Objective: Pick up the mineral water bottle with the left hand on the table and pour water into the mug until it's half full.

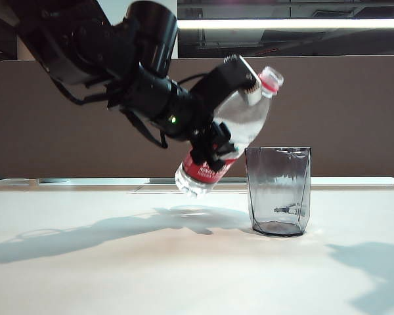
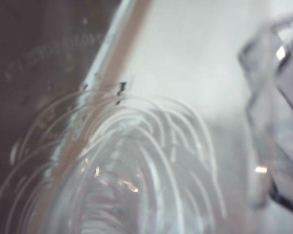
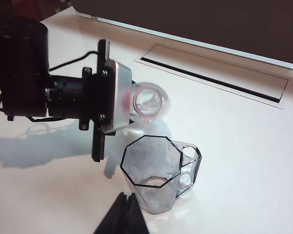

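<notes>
In the exterior view my left gripper (image 1: pixel 224 117) is shut on the mineral water bottle (image 1: pixel 246 121) and holds it above the table (image 1: pixel 118 275). The bottle tilts, its red-ringed neck up and over the near rim of the mug (image 1: pixel 279 190), its labelled base lower on the left. The right wrist view shows the bottle's uncapped mouth (image 3: pixel 147 100) just behind the mug (image 3: pixel 154 170), which stands upright with a handle and looks empty. The left wrist view is filled by the ribbed clear bottle (image 2: pixel 127 165), with the mug (image 2: pixel 278 122) beside it. My right gripper (image 3: pixel 127 209) hovers shut, high above the table, well away from the mug.
A long slot (image 3: pixel 215 73) is cut into the tabletop behind the mug. A brown partition (image 1: pixel 354 105) runs along the table's far edge. The arms' shadows lie across the white surface.
</notes>
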{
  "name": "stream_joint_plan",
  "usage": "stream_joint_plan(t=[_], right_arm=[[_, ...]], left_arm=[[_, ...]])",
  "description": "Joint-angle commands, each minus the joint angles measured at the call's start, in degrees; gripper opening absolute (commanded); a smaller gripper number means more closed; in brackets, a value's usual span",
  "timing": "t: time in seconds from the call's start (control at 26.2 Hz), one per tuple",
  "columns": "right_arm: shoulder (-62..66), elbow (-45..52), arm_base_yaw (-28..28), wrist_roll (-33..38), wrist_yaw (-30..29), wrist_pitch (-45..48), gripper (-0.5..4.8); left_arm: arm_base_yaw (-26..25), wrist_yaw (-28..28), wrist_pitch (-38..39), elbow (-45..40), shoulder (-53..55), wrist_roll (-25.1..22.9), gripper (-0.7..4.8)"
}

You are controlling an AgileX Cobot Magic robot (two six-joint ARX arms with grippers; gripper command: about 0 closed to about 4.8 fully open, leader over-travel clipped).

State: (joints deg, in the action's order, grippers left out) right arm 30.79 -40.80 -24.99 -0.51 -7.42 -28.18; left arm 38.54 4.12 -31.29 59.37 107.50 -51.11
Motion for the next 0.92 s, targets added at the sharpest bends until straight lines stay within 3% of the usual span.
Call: stream_joint_plan(t=[0.04,0.72,0.92], right_arm=[[-0.04,-0.42,0.04,-0.15,-0.24,0.98,-0.08],[-0.04,-0.42,0.04,-0.15,-0.26,0.96,-0.08],[-0.07,-0.42,0.04,-0.15,-0.26,0.98,-0.08]], left_arm=[[0.0,0.04,-4.02,0.57,0.33,-1.22,1.34],[-1.05,0.04,-5.75,0.79,0.87,-12.28,1.34],[-1.44,0.04,-10.1,0.9,1.92,-15.12,1.34]])
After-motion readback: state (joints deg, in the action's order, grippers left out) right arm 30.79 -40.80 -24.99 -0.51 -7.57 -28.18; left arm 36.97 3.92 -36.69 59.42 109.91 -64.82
